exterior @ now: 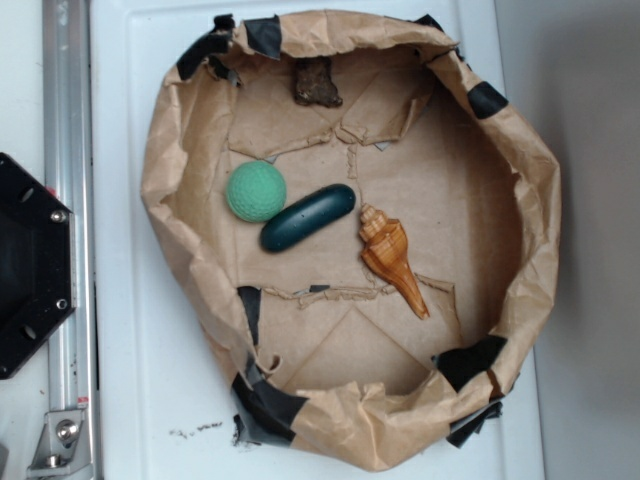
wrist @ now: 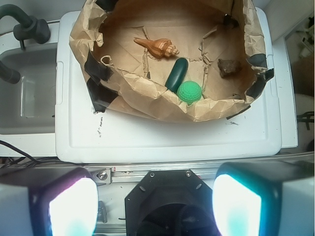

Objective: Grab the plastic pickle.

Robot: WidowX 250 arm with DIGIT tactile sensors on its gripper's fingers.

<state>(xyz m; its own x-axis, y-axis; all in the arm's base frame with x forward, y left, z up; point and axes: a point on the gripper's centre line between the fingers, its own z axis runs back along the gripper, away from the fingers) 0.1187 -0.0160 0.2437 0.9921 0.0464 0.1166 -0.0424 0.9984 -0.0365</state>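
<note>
Nothing done yet: your fingers [wrist: 155, 204] sit wide apart, empty, well short of the dark teal-green plastic pickle [exterior: 308, 217]; approach and grasp remain.

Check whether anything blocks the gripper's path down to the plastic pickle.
Nothing covers the plastic pickle. The green ball touches one end and the seashell lies close beside the other. The paper wall stands around it, leaving the way down open.

base [exterior: 30, 265]: black octagonal plate, screws showing | pads [wrist: 74, 206]: two pale rounded blocks, glowing white-teal in wrist view
</note>
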